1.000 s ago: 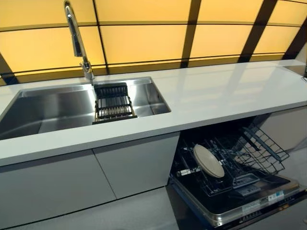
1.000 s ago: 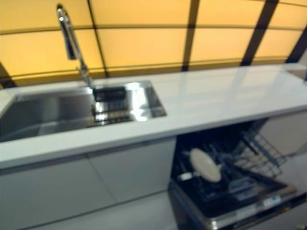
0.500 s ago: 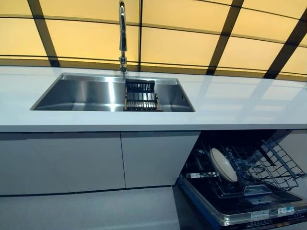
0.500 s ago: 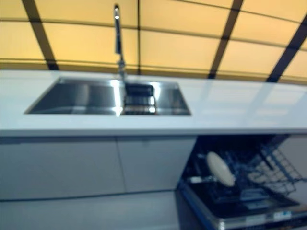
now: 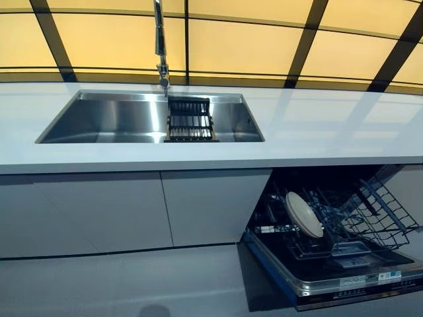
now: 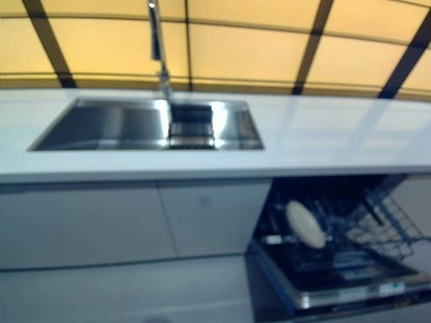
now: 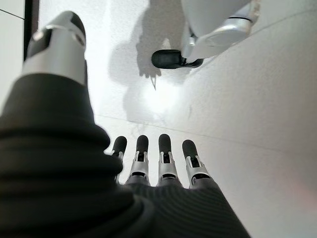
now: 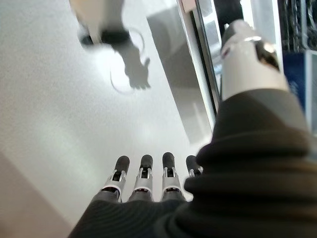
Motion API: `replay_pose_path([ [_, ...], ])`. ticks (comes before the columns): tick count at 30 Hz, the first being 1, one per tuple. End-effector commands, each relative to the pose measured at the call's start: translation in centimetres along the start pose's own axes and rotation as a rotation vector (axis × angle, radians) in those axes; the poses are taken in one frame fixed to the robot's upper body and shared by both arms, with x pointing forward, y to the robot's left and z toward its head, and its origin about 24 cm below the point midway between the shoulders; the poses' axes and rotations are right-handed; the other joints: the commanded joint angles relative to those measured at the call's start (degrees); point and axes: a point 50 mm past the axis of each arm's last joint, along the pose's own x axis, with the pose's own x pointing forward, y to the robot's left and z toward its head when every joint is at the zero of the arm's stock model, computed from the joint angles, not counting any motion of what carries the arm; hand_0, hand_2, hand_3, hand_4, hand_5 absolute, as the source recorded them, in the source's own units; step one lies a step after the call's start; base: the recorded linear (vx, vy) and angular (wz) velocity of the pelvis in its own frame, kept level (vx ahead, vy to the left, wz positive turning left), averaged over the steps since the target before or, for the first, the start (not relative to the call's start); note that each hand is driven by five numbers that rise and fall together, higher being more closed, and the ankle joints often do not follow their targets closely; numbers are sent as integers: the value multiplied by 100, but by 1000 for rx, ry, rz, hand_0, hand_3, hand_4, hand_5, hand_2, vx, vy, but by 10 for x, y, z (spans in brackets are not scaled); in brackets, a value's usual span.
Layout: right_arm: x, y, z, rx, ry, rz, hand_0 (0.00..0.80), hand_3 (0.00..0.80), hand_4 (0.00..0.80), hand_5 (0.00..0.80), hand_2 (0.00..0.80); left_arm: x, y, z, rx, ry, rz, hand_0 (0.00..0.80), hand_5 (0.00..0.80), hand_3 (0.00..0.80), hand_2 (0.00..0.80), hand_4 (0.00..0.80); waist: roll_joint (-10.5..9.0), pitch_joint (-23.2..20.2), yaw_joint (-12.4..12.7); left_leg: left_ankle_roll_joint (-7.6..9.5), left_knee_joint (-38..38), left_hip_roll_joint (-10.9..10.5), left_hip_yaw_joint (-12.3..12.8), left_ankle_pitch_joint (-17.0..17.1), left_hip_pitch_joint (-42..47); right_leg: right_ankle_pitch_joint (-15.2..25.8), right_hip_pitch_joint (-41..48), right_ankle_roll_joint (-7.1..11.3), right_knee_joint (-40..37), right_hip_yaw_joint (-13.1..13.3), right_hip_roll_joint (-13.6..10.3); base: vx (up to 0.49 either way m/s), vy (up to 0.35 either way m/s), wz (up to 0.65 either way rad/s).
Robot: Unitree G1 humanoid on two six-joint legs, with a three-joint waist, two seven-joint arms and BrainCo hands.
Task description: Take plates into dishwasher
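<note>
The sink [image 5: 99, 119] is sitting at the left of the white counter [image 5: 317, 132], with a dark rack [image 5: 190, 120] lying inside it below the faucet [image 5: 159, 39]. Over to the right, the dishwasher [image 5: 330, 251] is hanging open with one plate [image 5: 304, 214] standing on edge in its lower basket [image 5: 377, 218]. The left hand [image 7: 158, 168] and right hand [image 8: 143, 183] are both dangling over the floor, fingers straight, holding nothing.

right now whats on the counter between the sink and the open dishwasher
Nothing: in the left eye view the white countertop is bare from the sink rightward. Below its edge the open dishwasher holds one plate upright in its lower rack.
</note>
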Motion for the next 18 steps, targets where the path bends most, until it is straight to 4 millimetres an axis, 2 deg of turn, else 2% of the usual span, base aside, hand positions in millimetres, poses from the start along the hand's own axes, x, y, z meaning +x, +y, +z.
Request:
replay_pose_path([
  [1, -1, -5, 1, 2, 3, -23, 0, 0, 0, 0, 0, -1, 2, 9, -126, -27, -1, 0, 0, 0, 0, 0, -105, -98, 111, 433, 406, 400, -3, -197, -33, 593, -349, 86, 107, -194, -47, -268, -321, 12],
  [2, 1, 0, -6, 11, 28, -2, 0, 0, 0, 0, 0, -1, -1, 13, -174, -42, -3, 0, 0, 0, 0, 0, -90, -127, 150, 290, 226, 590, 56, 69, -86, 318, -185, 117, -38, -399, 131, -223, -271, -6],
  [5, 4, 6, -14, 14, 41, 4, 0, 0, 0, 0, 0, -1, -10, 15, -205, -50, -26, 0, 0, 0, 0, 0, -29, -131, 146, 186, -167, 714, 128, 377, -41, 71, -82, 105, -108, -475, 352, -165, -167, -3],
  [6, 5, 8, -16, 37, 32, -1, 0, 0, 0, 0, 0, -1, -18, 16, -193, -55, -49, 0, 0, 0, 0, 0, 18, -130, 182, 156, -413, 705, 153, 542, -51, -26, 37, 48, -214, -576, 462, -133, -130, 4],
  [9, 6, 12, -13, 67, 19, 8, 0, 0, 0, 0, 0, -1, -28, 16, -183, -58, -68, 0, 0, 0, 0, 0, 86, -105, 211, 100, -569, 668, 108, 682, -106, -111, 121, -8, -274, -632, 552, -146, -73, 4],
  [10, 8, 18, -10, 96, -8, 23, 0, 0, 0, 0, 0, -1, -35, 14, -198, -54, -92, 0, 0, 0, 0, 0, 178, -61, 219, 23, -696, 641, 82, 815, -175, -184, 147, -49, -271, -668, 600, -154, -1, 3],
  [11, 8, 19, -10, 100, -9, 24, 0, 0, 0, 0, 0, -1, -35, 14, -198, -54, -94, 0, 0, 0, 0, 0, 185, -58, 216, 19, -701, 639, 78, 821, -181, -192, 149, -53, -268, -671, 603, -154, 2, 2],
  [13, 11, 33, -15, 175, -21, 80, 0, 0, 0, 0, 0, -1, -40, 5, -183, -45, -107, 0, 0, 0, 0, 0, 265, -72, 220, 0, -795, 581, 39, 903, -229, -266, 263, -112, -328, -676, 669, -45, -27, 3],
  [18, 15, 55, -17, 250, -39, 149, 0, 0, 0, 0, 0, 0, -45, -2, -159, -35, -117, 0, 0, 0, 0, 0, 379, -154, 312, -41, -802, 507, -5, 1028, -370, -330, 518, -160, -499, -775, 730, -20, -42, 6],
])
